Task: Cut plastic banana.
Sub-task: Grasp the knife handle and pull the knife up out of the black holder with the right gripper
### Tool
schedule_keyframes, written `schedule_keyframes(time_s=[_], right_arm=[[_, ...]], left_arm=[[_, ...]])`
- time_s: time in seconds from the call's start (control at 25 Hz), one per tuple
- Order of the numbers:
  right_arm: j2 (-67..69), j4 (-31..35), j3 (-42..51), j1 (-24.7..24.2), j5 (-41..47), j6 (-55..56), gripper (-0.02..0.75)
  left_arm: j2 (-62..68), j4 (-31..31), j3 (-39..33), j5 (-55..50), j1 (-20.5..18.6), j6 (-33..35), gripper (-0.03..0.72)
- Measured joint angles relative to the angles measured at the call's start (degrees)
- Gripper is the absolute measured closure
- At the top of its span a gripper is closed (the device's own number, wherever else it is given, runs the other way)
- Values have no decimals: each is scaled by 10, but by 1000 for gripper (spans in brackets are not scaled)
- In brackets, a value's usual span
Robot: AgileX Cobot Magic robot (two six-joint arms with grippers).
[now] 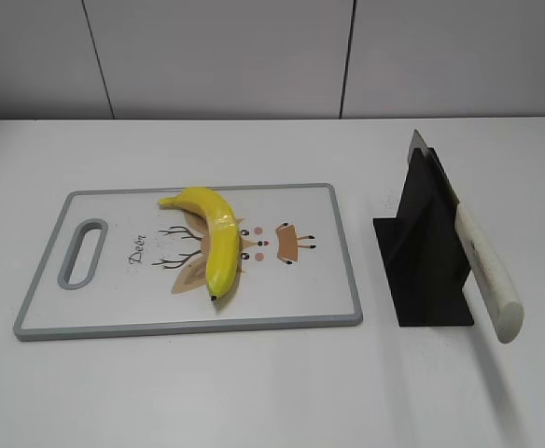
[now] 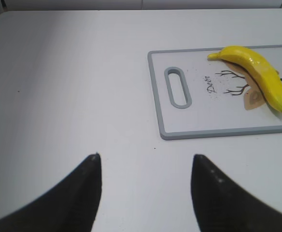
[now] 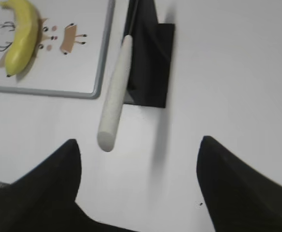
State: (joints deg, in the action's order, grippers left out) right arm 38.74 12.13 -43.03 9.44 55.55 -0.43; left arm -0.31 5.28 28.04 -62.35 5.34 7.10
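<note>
Nothing has been picked up yet, so I'd say this is the very start: the knife has to be fetched before any cutting. Nearest, the right gripper (image 3: 138, 183) hangs above the bare surface (image 1: 254, 392) with its jaws spread wide and empty, the pale handle (image 3: 114, 104) pointing down towards it from just beyond. The left gripper (image 2: 146, 193) is likewise spread and holds nothing, hovering over the surface near and left of the board (image 1: 44, 308), well apart from it. On the right, the knife (image 1: 482, 261) rests tilted in a black stand (image 1: 422, 252), handle low and near, blade tip (image 1: 416, 142) high and far. The banana (image 1: 215, 238) lies on the board left of the stand, its dark tip towards the near edge and its stem curving off to the far left, over the printed deer picture. The next move, as I judge it, calls for the right gripper to go forward and close around the handle, then draw the knife up and out along the stand's slant without tipping it; the left one may need to steady the banana.
</note>
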Motion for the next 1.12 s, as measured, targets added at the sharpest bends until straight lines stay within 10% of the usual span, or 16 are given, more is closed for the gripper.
schedule_keyframes(time_s=[0.48, 1.12], right_arm=[[201, -35, -97, 171, 30, 109, 167], [466, -70, -135, 178, 3, 164, 224]], left_arm=[[0, 0, 0, 0, 0, 0, 136], [0, 0, 0, 0, 0, 0, 135]])
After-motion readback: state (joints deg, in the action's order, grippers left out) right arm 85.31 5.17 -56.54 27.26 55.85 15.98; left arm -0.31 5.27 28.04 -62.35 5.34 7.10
